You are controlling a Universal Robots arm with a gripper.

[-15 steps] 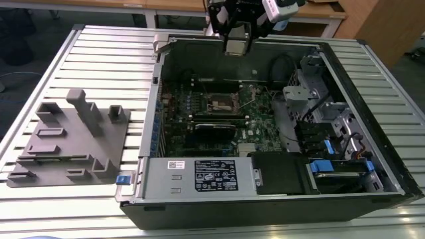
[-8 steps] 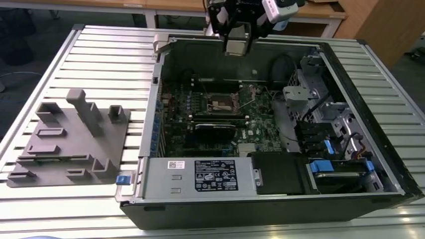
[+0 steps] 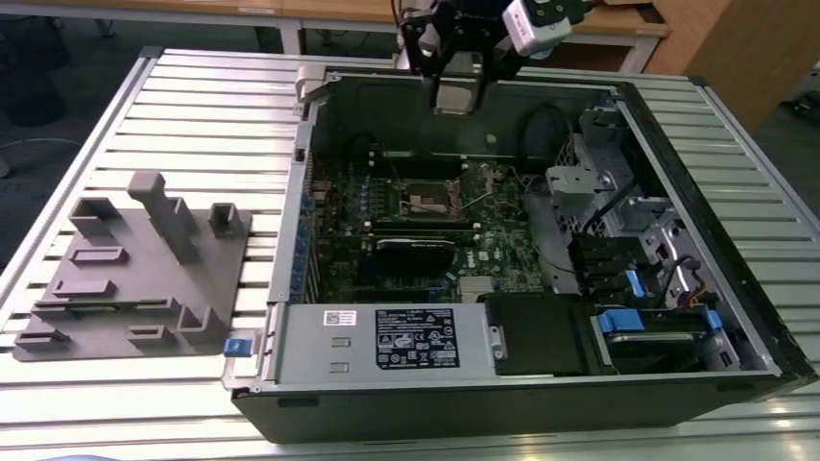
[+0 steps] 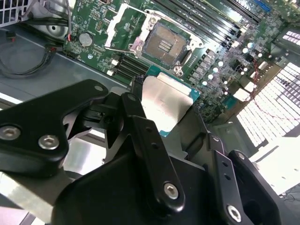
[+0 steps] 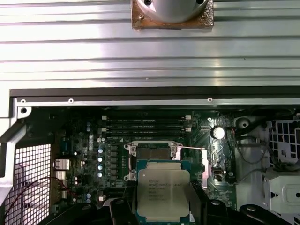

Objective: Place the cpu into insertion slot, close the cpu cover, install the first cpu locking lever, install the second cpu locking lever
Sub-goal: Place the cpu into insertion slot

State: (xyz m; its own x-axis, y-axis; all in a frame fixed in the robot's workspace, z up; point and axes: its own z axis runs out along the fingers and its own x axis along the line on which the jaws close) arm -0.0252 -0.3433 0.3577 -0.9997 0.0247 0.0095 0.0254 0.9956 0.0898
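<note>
Gripper [image 3: 458, 88] hangs over the far wall of the open tower case [image 3: 292, 221], jaws clamped on the cpu [image 3: 455, 99] by 2 opposite edges. In both wrist views the chip sits flat between the fingers [image 5: 199, 206], metal lid toward the first wrist camera. I'd guess the edge grip is chosen to keep the contact side untouched and the chip level with the board.

The insertion slot [image 4: 164, 44] is bare with its contact field exposed, and the cpu is well above it, not seated. The cpu cover [image 4: 114, 28] is flipped open to 1 side of the socket, so the frame is out of the drop path. A thin locking lever [image 5: 193, 148] stands swung out beside the socket.

Around it:
- RAM slots [image 5: 145, 124] and a coin cell [image 5: 217, 132] sit near the socket.
- A black card module [image 3: 413, 252] lies just beside the socket on the board.
- The drive cage [image 3: 602, 182] is on the exterior view's right.
- The power supply [image 3: 384, 338] is at the near edge.
- A grey fixture block [image 3: 134, 259] sits on the slatted table [image 3: 192, 106], close beside the case.

Nothing lies on the contact field that I can see. The likely snags are the raised cover and the lever.
</note>
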